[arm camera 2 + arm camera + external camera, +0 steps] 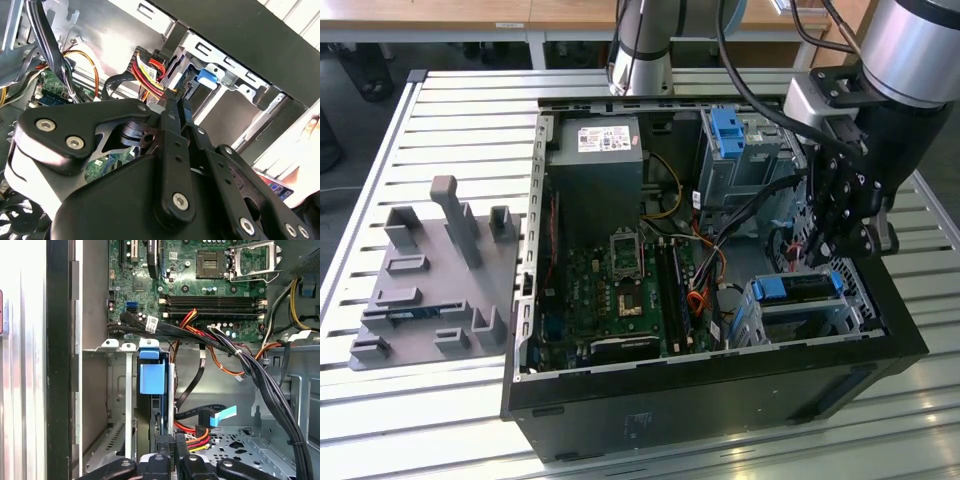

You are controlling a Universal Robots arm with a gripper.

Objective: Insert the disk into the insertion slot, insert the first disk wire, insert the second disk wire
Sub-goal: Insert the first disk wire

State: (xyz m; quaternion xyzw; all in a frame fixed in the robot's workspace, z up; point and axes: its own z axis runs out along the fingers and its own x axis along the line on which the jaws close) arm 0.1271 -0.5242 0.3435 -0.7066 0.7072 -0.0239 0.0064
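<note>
First wrist view, nearest first: the gripper (173,446) has its jaws clenched close together, tips at the plug of a red, yellow and black wire bundle (196,441) (whether they pinch it I cannot tell). Just beyond, the disk (151,380) sits on edge inside the insertion slot (116,405), its blue carrier showing. Farther off lies the green motherboard (200,285). In the exterior view the open computer case (720,385) rests on the slatted bench (450,120)

Exterior view: bright, even light; white slatted metal bench (450,110) gleams, black computer case (720,400) interior shadowed. First wrist view: bench blown out white. Second wrist view: black end effector (175,93) underlit, glare behind.
</note>
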